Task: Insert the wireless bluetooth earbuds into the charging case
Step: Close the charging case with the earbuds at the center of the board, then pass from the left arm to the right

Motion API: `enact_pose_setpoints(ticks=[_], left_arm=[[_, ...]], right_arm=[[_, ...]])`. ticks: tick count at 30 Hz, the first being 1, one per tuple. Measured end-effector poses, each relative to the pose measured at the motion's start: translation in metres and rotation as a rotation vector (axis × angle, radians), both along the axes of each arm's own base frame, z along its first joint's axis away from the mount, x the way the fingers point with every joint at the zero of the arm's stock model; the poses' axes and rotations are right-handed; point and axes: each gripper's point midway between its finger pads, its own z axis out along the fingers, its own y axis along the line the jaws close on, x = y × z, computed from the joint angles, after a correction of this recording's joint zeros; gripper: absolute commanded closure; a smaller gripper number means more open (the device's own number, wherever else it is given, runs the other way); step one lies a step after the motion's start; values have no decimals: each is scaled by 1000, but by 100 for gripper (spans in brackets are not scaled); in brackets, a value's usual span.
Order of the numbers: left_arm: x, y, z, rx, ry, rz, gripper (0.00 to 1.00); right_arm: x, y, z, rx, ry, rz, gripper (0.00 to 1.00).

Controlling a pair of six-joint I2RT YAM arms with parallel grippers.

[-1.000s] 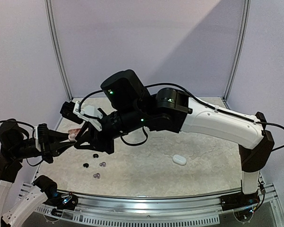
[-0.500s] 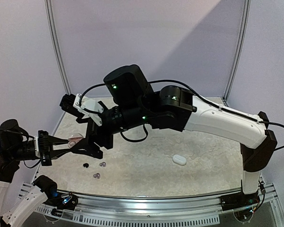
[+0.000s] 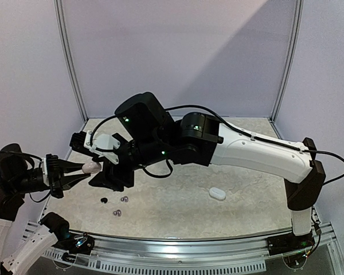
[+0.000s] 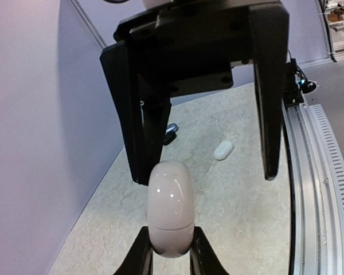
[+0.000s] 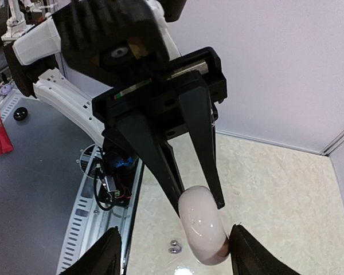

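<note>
The left gripper point(image 4: 169, 235) is pinching one end of a glossy pale pink charging case point(image 4: 170, 197) between nearly closed fingers, holding it in the air near the left edge of the table point(image 3: 246, 212), by the wall. The right gripper point(image 4: 204, 176) is hovering with jaws spread wide, gripping nothing, one finger just beside the case's free end. A black earbud point(image 3: 104, 200) and two grey earbuds point(image 3: 124, 199) are lying loose on the tabletop near the front rail point(image 3: 189, 243), with a white case point(image 3: 217, 193) well apart to the right and bare surface between.
</note>
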Motion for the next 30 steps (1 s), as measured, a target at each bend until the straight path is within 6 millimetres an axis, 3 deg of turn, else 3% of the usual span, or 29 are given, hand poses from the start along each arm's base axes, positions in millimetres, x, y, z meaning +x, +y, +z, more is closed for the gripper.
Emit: enact_pose_setpoints(ticks=[4,9,12,23,25,28,29,30], left_arm=[[5,0,0,-13,23,19,100],[7,0,1,-26,44,30,100],[5,-1,2,-37,59,17,100],[-14,-10,11,-111,150,-98,100],[-16,-11,12,-118,161,-110,100],[-18,-12,10,-126,199,-123,100],[-18,-12,10,-127,202,-123,95],[-18,-12,10,-129,207,-123,70]], right_arm=[[2,-2,0,-2,-31,-7,40],[2,-2,-2,-2,-54,-14,13],[-1,-3,-7,-16,-73,-21,13],[3,1,-9,4,-54,-27,79],[5,1,-8,9,-55,-27,97],[2,-1,-10,-2,-63,-6,100],[2,-1,-11,-4,-62,-5,100],[2,-1,-11,-4,-61,-5,100]])
